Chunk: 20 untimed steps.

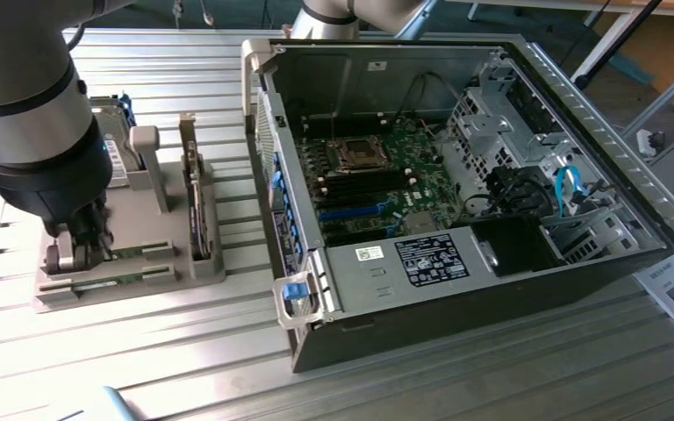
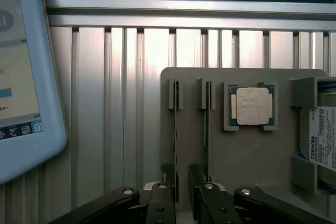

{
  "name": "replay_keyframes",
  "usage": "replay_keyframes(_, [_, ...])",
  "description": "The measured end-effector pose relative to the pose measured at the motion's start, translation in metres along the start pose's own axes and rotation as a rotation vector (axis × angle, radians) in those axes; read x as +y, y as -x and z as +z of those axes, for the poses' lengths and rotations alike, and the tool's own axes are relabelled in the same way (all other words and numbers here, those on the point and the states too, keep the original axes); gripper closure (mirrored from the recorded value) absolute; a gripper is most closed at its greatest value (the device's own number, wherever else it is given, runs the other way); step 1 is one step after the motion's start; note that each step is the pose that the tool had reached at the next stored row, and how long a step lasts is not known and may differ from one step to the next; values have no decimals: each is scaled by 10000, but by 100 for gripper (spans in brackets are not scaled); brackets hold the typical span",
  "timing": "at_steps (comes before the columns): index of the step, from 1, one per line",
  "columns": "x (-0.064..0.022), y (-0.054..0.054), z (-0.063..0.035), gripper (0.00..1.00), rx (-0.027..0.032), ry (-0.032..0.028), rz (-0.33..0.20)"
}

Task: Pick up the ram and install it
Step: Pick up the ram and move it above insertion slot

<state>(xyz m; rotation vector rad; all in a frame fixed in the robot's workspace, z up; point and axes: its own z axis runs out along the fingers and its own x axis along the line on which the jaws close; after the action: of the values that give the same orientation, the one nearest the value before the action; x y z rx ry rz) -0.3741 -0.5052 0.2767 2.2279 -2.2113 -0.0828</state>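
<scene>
A grey holder tray (image 1: pixel 214 267) lies on the slatted table at the exterior view's left. In its slots stand thin green ram sticks (image 1: pixel 140 253), which the wrist view shows edge-on as a dark line (image 2: pixel 175 129) with a second one (image 2: pixel 207 129) beside it. My gripper (image 1: pixel 77 253) hangs low over the tray's end. It is open (image 2: pixel 181 187): the dark fingers (image 2: pixel 167 179) stand apart, and the first ram's edge runs into the gap between them. Nothing is gripped.
The tray also holds a square silver processor (image 2: pixel 253 106) and a hard drive with a white label (image 2: pixel 321 137), upright (image 1: pixel 197 206). An open computer case (image 1: pixel 618 184) with its motherboard (image 1: pixel 372 175) fills the exterior view's right. A white tablet (image 2: pixel 21 77) lies beside the tray.
</scene>
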Motion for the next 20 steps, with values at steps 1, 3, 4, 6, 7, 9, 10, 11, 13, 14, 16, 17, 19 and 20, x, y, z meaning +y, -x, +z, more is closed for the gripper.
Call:
replay_keyframes(1, [0, -3, 11, 75, -1, 0, 0])
replay_keyframes(3, [0, -11, 36, 75, 0, 0, 0])
replay_keyframes(4, [0, -16, 51, 75, 0, 0, 0])
replay_keyframes(6, [0, -24, 78, 75, 0, 0, 0])
replay_keyframes(7, [-1, -29, 91, 75, 0, 0, 0])
replay_keyframes(9, [-1, -37, 121, 75, 0, 0, 0])
replay_keyframes(10, [-2, -40, 134, 75, 0, 0, 0])
replay_keyframes(11, [-2, -44, 150, 75, 0, -1, 0])
replay_keyframes(13, [-2, -51, 177, 75, 0, -1, 0])
replay_keyframes(14, [-2, -55, 191, 75, 0, 0, 0])
replay_keyframes(16, [-3, -64, 218, 75, 0, 0, 0])
replay_keyframes(17, [-3, -67, 230, 75, 0, -1, 0])
replay_keyframes(19, [-5, -84, 280, 75, -1, -1, 1])
replay_keyframes(20, [-5, -88, 291, 75, 0, -1, 0])
